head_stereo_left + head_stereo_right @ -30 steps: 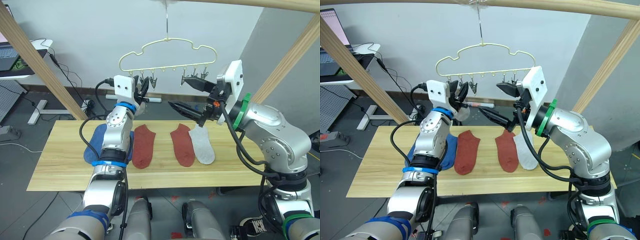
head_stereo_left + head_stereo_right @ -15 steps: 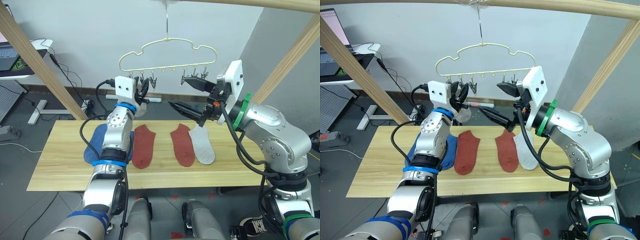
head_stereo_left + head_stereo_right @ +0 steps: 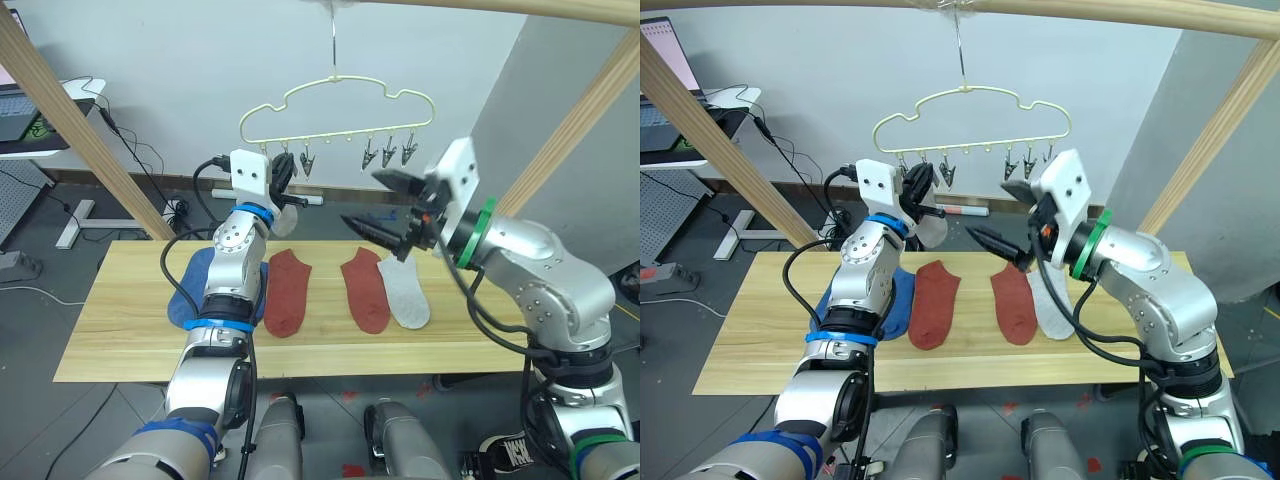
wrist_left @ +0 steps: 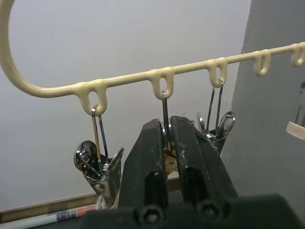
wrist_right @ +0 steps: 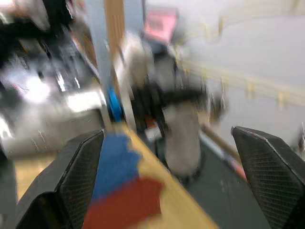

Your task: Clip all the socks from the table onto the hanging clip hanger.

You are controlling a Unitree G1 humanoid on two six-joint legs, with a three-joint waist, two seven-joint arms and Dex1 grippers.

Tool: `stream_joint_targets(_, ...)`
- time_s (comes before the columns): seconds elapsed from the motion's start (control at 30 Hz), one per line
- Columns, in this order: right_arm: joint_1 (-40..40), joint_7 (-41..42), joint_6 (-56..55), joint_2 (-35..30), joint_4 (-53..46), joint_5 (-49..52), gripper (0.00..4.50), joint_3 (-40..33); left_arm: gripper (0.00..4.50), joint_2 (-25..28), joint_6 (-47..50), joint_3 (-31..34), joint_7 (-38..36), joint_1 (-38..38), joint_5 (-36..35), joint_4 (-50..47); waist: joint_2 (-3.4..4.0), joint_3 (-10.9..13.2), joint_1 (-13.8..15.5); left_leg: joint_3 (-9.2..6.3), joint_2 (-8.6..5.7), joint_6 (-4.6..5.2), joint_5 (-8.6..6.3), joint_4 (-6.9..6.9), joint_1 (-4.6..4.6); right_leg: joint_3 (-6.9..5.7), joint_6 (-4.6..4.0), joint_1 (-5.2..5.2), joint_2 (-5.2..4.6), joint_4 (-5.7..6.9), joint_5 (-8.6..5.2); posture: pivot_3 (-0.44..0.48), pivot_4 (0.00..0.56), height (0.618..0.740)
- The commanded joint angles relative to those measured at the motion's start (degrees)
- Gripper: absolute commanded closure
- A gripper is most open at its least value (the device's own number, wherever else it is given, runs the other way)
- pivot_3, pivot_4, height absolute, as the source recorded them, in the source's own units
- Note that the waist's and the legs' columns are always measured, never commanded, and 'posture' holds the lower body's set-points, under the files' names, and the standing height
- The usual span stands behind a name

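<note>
The long wooden counter (image 3: 120,330) lay under a frame of round wooden poles (image 3: 70,120). High over the counter hung the pale yellow clip hanger (image 3: 335,110), with its hook up by the top pole and a row of small grey clips (image 3: 385,152) along its straight bar. On the counter lay the socks in a row. A blue sock (image 3: 195,290) was partly hidden behind the left arm. Next to it came two rust-red socks (image 3: 287,290), side by side but not touching. A light grey sock (image 3: 407,292) lay just beside the right red one. Another light grey sock (image 3: 932,230) hung down by the left gripper (image 3: 281,175), which was up at the left end of the bar. In the left wrist view, its two black fingers (image 4: 147,162) were pressed close together around a clip (image 4: 165,143) that hung from the bar. The right gripper (image 3: 385,203) was in the air over the counter, below the clips on the right. Its fingers were spread wide apart and held nothing.
</note>
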Motion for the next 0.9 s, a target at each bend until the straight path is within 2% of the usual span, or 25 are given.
stream_joint_targets(0.03,2.98,-1.86,-2.82,-1.48,7.36,-8.33,0.00,5.00,4.49,1.50,5.65,0.91,-1.77,0.65,-2.70,-5.82,0.01,0.01,-0.08,0.02,0.00,0.00,0.00,0.00,0.01,0.02,0.00,0.00,0.00,0.00,0.00,-0.057,0.218,0.740)
stream_joint_targets(0.2,4.14,-4.21,-6.85,0.81,20.99,-15.53,0.00,7.95,4.49,3.90,12.69,1.87,-3.40,1.64,-5.29,-11.47,0.00,0.00,-0.45,0.01,0.03,0.00,0.00,-0.02,0.01,0.02,0.00,-0.03,0.04,0.02,0.00,-0.027,0.218,0.740)
stream_joint_targets(0.33,2.51,-7.43,-10.73,5.03,31.76,-18.55,0.00,5.66,4.49,5.12,15.06,2.23,-3.18,3.51,-5.70,-14.29,0.01,0.01,-0.54,0.00,0.04,0.00,0.00,-0.03,0.04,0.03,0.00,-0.02,0.06,0.03,0.00,-0.018,0.219,0.740)
stream_joint_targets(0.5,0.28,-9.26,-15.60,9.83,43.97,-20.42,0.00,3.93,4.49,3.92,15.67,1.72,-1.99,5.54,-5.55,-16.54,0.00,0.00,-0.30,-0.01,0.04,0.00,0.00,-0.02,0.07,0.04,0.00,0.02,0.06,0.03,0.01,-0.008,0.222,0.740)
stream_joint_targets(0.8,0.16,-9.20,-17.16,13.17,53.22,-20.48,0.00,-0.39,4.49,3.75,16.76,1.91,-2.06,5.74,-5.71,-17.69,0.00,0.00,-0.08,0.02,0.04,0.00,0.00,-0.03,0.10,0.08,0.00,0.02,0.07,0.04,0.01,-0.004,0.224,0.740)
stream_joint_targets(0.9,1.43,-7.87,-17.14,13.47,52.23,-20.89,0.53,-0.04,4.50,3.81,16.94,1.90,-2.08,5.66,-5.71,-17.86,0.01,0.00,-0.07,0.03,0.04,0.00,0.00,-0.02,0.11,0.09,0.00,0.03,0.07,0.05,0.01,-0.003,0.225,0.740)
